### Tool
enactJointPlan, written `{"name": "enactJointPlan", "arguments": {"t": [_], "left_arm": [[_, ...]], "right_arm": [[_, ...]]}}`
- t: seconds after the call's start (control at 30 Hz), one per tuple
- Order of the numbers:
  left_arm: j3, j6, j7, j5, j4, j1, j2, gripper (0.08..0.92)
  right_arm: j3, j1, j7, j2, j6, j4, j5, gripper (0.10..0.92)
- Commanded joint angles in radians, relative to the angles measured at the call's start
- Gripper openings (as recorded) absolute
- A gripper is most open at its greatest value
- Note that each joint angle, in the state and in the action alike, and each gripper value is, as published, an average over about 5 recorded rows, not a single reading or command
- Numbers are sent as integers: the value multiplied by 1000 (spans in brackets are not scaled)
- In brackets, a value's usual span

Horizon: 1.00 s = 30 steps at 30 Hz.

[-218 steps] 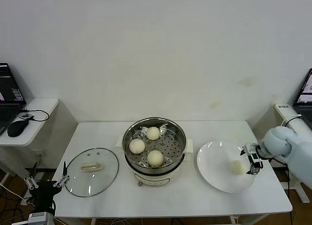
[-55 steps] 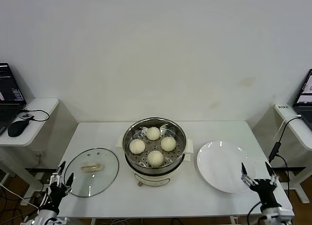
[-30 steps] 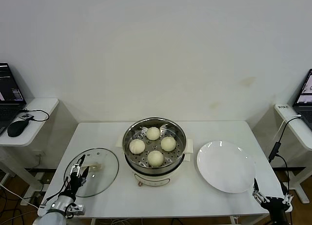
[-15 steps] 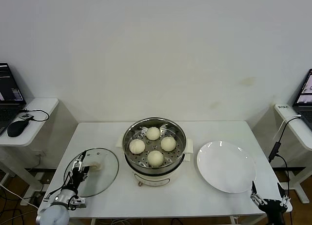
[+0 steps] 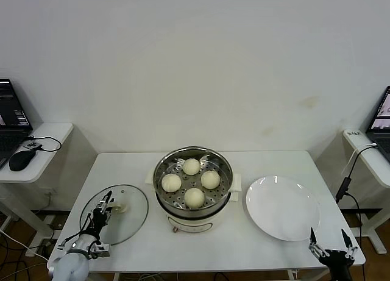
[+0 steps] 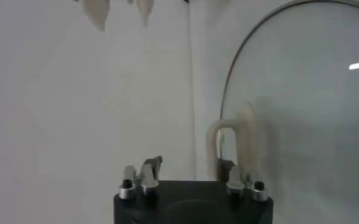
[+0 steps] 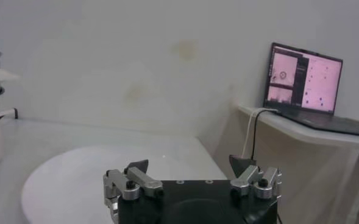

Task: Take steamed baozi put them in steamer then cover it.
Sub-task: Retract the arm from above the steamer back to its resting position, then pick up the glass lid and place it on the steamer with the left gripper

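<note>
Four steamed baozi lie on the perforated tray of the steamer at the table's centre. The cover lies flat on the table to the steamer's left, a glass lid with a cream handle. My left gripper is low over the lid at the handle's near end. Its jaws are part-way closed with a gap still between them, and the handle stands against one finger. My right gripper hangs open and empty off the table's front right corner.
A bare white plate lies right of the steamer. Side tables flank the work table: a laptop and a mouse on the left, a laptop with a cable on the right.
The fourth baozi went from the plate into the steamer. My left gripper came in from the front left corner to the lid handle and narrowed its jaws. The right gripper moved to the front right corner.
</note>
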Motion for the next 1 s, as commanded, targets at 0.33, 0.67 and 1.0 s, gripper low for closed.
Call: {"name": "enactJointPlan", "arguments": {"t": [0.33,0.67,1.0], "left_arm": [[-81,23,-24,0,-157,59,27,161],[-243,122,83,-117,-440,207,113,133],[-172,268,231,-268,-694,228,186,133]], "right_arm": [[-41,-3,1,-3,14,-5,-37,823],[-74,-12,0,-11,25,15,-70,823],[-106,-7,3,-19,44,4,-123,823]]}}
